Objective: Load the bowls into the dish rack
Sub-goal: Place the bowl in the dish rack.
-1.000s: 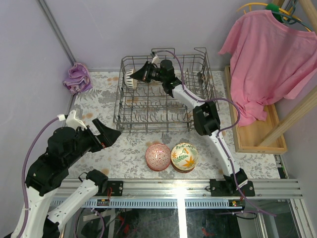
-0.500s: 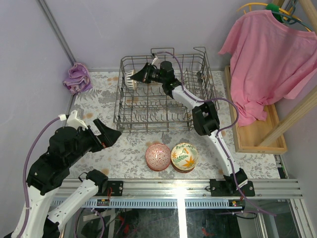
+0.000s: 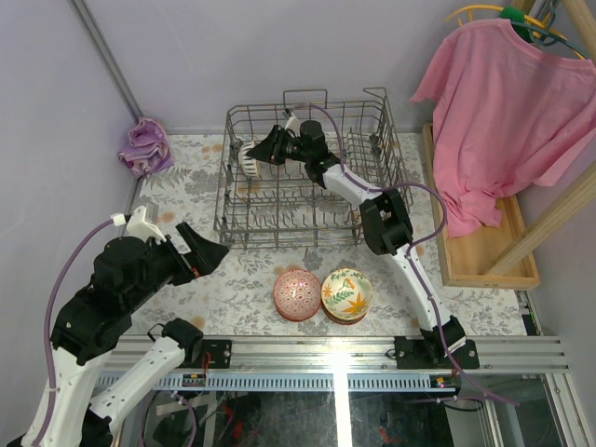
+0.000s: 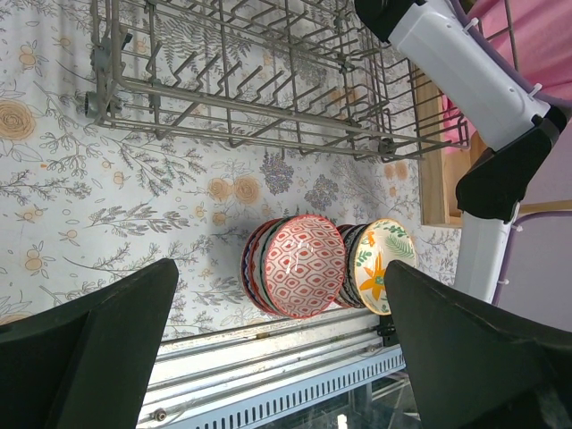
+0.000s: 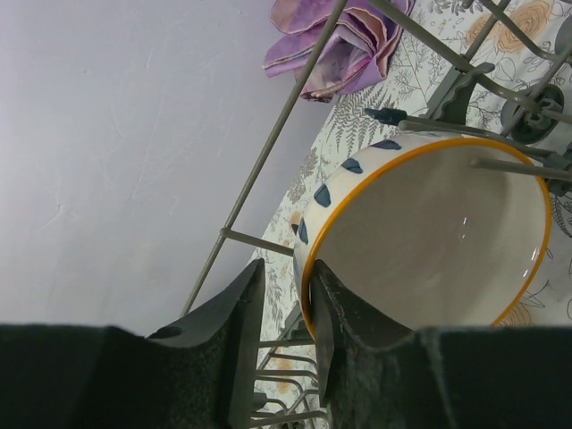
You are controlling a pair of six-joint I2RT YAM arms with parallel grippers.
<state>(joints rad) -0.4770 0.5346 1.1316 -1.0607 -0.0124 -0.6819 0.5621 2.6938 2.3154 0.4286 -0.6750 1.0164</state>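
DESK: Where does the bowl sit in the overhead view?

PHOTOGRAPHER: Upper centre of the frame. A cream round ceramic bowl with an orange rim and blue marks (image 3: 246, 156) stands tilted on its edge among the tines. It is in the upper left corner of the grey wire dish rack (image 3: 289, 235).

DESK: And the right gripper?

PHOTOGRAPHER: The right gripper (image 5: 288, 268) straddles that bowl's rim, one finger inside and one outside. Its wrist view shows the jaws parted, with a gap between the outer finger and the bowl's wall, so the rim is not pinched.

DESK: The left one?

PHOTOGRAPHER: The left gripper (image 3: 209, 258) hangs at lower left of the overhead frame, over the floral-print table cover (image 3: 233, 279). Its jaws are spread wide with nothing between them, and it is well apart from the rack.

DESK: Other bowls?

PHOTOGRAPHER: Two stacks stand just beside each other at lower centre, near the rack's front edge. One is topped by a red-and-pink lattice bowl (image 3: 296, 293), the other by an orange-and-green floral bowl (image 3: 346, 294).

DESK: Background?

PHOTOGRAPHER: A crumpled purple cloth (image 3: 144, 146) lies at upper left by the wall. A pink T-shirt (image 3: 503, 102) hangs on a hanger at upper right.
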